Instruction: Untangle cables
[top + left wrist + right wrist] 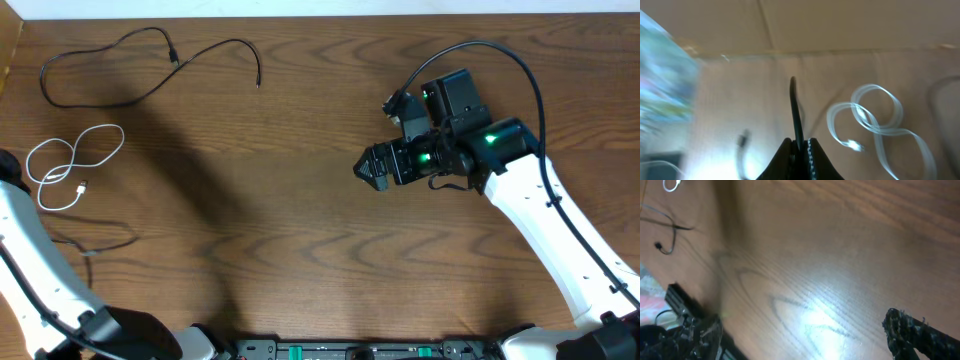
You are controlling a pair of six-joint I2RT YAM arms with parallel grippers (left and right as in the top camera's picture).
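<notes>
White cable (pixel 76 160) lies looped alone at the table's (pixel 300 250) left side and black cable (pixel 174 58) is strung out at top-left, apart from it, with no knot that we can see. We judge them light, limp and slippery, best pinched near a plug. Left gripper (pixel 800 146) is clamped on a thin black cord (pixel 795 107), right gripper (pixel 372 168) gapes wide and empty mid-table, and a cardboard box and a plastic bag show at the table's left edge.

The right gripper (pixel 802 327) stands wide open, its 2 dark fingers (pixel 912 330) at the lower corners above the glossy wooden desk (pixel 850 245). At top left lie a thin black cable (pixel 665 227) and a loop of white cable (pixel 671 185).
</notes>
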